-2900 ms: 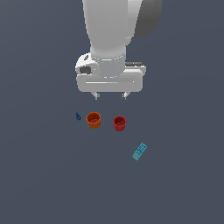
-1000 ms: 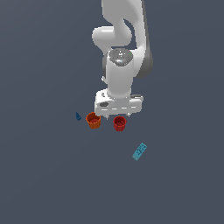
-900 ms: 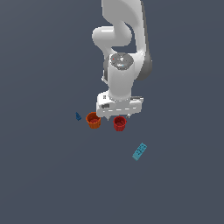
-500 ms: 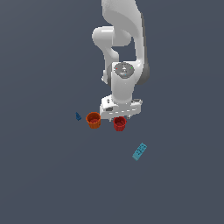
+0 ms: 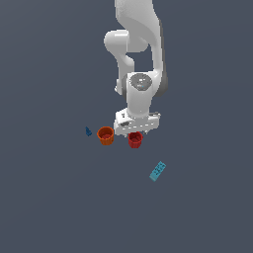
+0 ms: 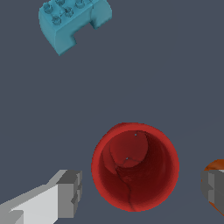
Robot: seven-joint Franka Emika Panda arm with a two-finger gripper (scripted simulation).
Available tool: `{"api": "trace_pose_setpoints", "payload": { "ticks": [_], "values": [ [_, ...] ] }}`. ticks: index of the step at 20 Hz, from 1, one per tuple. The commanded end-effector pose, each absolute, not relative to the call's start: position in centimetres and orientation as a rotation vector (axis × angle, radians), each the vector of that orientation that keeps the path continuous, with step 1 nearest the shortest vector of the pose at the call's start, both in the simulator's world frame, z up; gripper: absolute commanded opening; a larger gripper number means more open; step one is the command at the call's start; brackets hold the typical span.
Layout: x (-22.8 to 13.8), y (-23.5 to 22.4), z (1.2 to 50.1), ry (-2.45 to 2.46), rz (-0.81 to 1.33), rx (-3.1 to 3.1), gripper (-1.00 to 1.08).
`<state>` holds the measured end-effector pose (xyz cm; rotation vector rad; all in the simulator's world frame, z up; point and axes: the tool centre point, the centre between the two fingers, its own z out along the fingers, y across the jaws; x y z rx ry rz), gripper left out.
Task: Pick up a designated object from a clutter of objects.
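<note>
Red cup upright on grey floor, mouth up, directly under gripper; in exterior view partly hidden behind the hand, just beside orange cup on exterior view's left. Claw spread wide, one finger on each side of the red cup, clear gap both sides, nothing grasped. Far finger close to orange cup rim, contact unclear. Probably light, thin-walled, rigid plastic; tapered ribbed sides, so likely to slip upward-narrow if pinched low. Best taken across the rim or upper wall, moderate squeeze. Light-blue studded block well apart; tiny dark blue piece beyond orange cup.
</note>
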<state>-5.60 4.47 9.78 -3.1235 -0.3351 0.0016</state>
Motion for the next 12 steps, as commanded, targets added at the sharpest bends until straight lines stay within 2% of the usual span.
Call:
{"api": "trace_pose_setpoints", "payload": {
  "ticks": [1,12],
  "values": [
    [-5.6,4.5,9.6,-0.335,0.002,-3.124,1.00],
    [-5.7,4.5,5.4,-0.337,0.001,-3.123,1.00]
  ]
}}
